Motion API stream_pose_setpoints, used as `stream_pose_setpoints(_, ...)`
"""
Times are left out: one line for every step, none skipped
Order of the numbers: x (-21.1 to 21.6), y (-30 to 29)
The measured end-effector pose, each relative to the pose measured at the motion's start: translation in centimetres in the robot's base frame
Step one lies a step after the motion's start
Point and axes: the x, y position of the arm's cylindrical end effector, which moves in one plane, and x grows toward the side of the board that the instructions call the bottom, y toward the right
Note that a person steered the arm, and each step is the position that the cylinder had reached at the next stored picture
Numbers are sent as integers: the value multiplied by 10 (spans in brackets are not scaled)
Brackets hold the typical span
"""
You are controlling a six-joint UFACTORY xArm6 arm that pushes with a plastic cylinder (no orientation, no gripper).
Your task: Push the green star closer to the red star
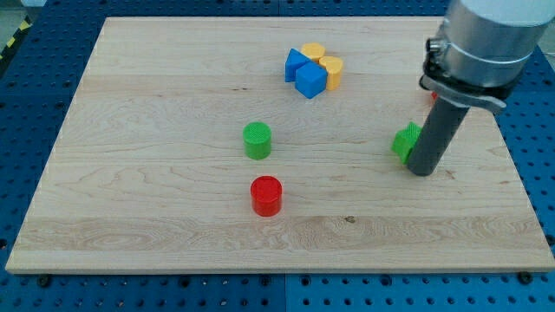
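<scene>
This looks like a robotics lab or test bench rather than a home or shop. A pale wooden worktop lies on a blue metal base plate drilled with a regular grid of mounting holes, the kind used for fixing rigs. A grey industrial robot arm reaches in from the far right. At the far left corner, a strip of yellow-and-black hazard tape marks the floor or bench edge.

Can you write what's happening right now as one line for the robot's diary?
my tip: touching green star's right side | red star: mostly hidden behind rod | green cylinder, red cylinder: mid-board, untouched | blue-yellow cluster: top
</scene>
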Motion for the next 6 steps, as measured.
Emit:
stream_pose_setpoints(-24, 2)
stream_pose_setpoints(-13, 6)
stream_pose_setpoints(1, -21)
stream_pose_setpoints(-35, -30)
stream_pose_setpoints(-37, -21)
stream_pose_setpoints(-39, -21)
